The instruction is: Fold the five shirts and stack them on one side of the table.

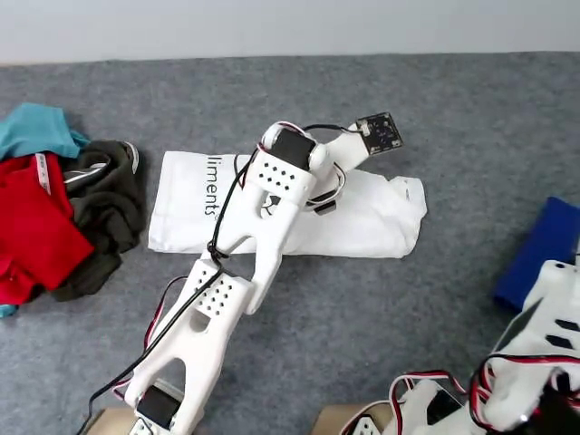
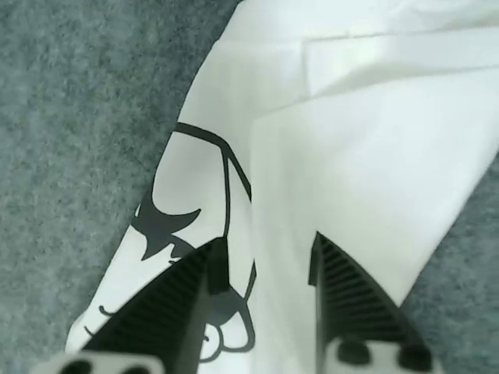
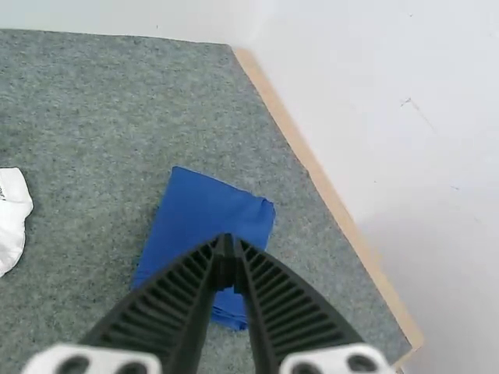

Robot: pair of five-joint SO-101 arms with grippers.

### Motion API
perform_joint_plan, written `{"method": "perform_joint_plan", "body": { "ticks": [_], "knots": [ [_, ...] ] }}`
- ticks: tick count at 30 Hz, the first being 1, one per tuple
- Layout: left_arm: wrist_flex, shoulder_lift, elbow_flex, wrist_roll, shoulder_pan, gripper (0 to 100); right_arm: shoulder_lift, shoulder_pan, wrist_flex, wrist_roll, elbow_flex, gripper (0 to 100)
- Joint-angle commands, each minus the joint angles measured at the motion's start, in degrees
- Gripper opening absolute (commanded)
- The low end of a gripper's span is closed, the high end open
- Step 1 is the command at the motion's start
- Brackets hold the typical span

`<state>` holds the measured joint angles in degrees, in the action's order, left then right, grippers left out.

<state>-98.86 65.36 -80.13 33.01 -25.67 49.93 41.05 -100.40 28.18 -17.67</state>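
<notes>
a: what's the right gripper point(image 3: 226, 243) doing at the near right corner?
b: jaws closed and empty, above the folded blue shirt point(image 1: 544, 243) by the table's right edge.
a: and the left gripper point(image 2: 267, 243)?
b: parted, holding nothing, over the white shirt point(image 1: 372, 222) mid-table. looks like thin, limp, light cloth; i'd pinch a hem corner, both layers.
a: the rest?
b: red shirt point(image 1: 32, 222), dark shirt point(image 1: 109, 204) and teal shirt point(image 1: 36, 127) heaped at the left edge. the grey felt table point(image 1: 381, 317) should grip. plain wall point(image 1: 272, 27) behind.

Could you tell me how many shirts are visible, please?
5: white shirt mid-table, folded blue shirt far right, teal shirt, red shirt and dark shirt piled left; the pile may hide more.
</notes>
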Motion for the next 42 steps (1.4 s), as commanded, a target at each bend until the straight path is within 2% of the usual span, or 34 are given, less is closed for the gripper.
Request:
{"method": "perform_joint_plan", "body": {
  "ticks": [1,12,15,19,25,30,34,42],
  "knots": [
    [-1.7,-5.2,-2.2,-3.8,0.6,17,-0.1,0.7,-2.2,0.6,-0.2,1.5],
    [-1.7,-12.0,-10.2,-24.3,3.8,17,0.2,0.5,-2.2,0.6,2.8,1.5],
    [-1.7,-13.6,-10.1,-29.6,7.4,17,0.3,0.7,-2.2,0.6,4.1,1.3],
    [-1.8,-14.1,-7.5,-33.8,16.1,17,0.3,0.5,-2.2,0.6,4.2,1.3],
    [-1.8,-15.8,7.2,-33.1,28.5,14,0.3,0.7,-2.2,0.6,5.3,1.4],
    [-1.7,-15.7,15.0,-26.5,34.1,15,0.3,0.7,-2.2,0.6,8.6,1.4],
    [-1.7,-15.6,16.3,-25.0,37.3,21,0.3,0.7,-2.2,0.6,9.8,1.4],
    [-1.6,-15.6,22.7,-18.7,39.5,22,0.3,0.7,-2.2,0.7,9.9,1.5]
  ]
}}
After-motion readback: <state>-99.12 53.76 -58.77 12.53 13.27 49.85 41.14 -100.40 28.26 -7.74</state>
